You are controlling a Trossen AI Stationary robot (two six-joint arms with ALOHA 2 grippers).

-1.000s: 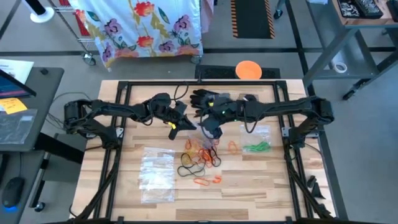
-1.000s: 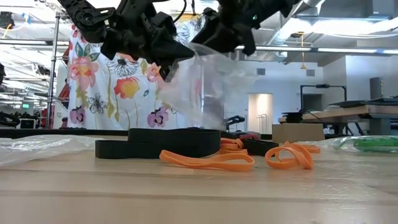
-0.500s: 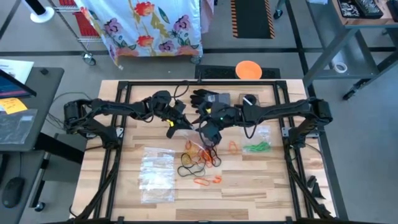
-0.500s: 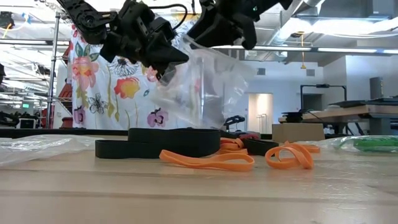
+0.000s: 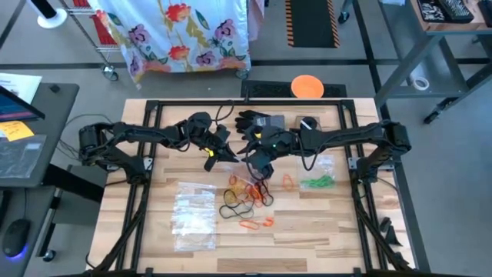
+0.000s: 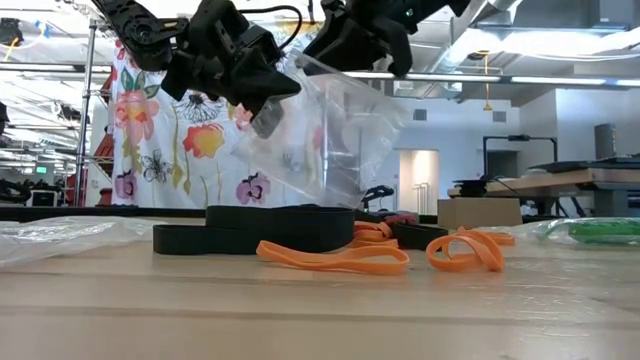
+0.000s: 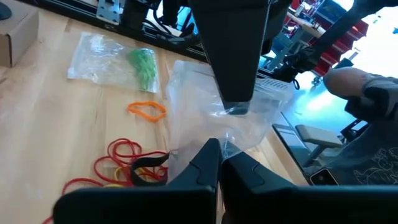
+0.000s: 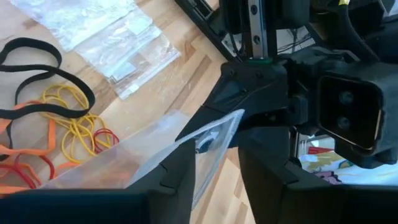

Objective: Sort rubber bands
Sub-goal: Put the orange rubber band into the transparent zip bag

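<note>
A: The rubber bands (image 5: 247, 197) are seen loose in a heap at the middle of the tabletop (image 5: 307, 231), in orange, yellow, red and black. Green ones (image 5: 317, 182) are already kept in a bag on the right.

B: And the clear bag (image 6: 325, 140)?

A: It is held above the heap by the left arm. The left gripper (image 5: 217, 155) is clamped fully on one edge. The right gripper (image 5: 256, 163) has its jaws partly closed around the opposite lip.

B: How should this step be done well?

A: The mouth should be pulled apart gently, so that the thin film is not torn or dropped. It is judged that the opening must be kept wide before any band is put in.
</note>
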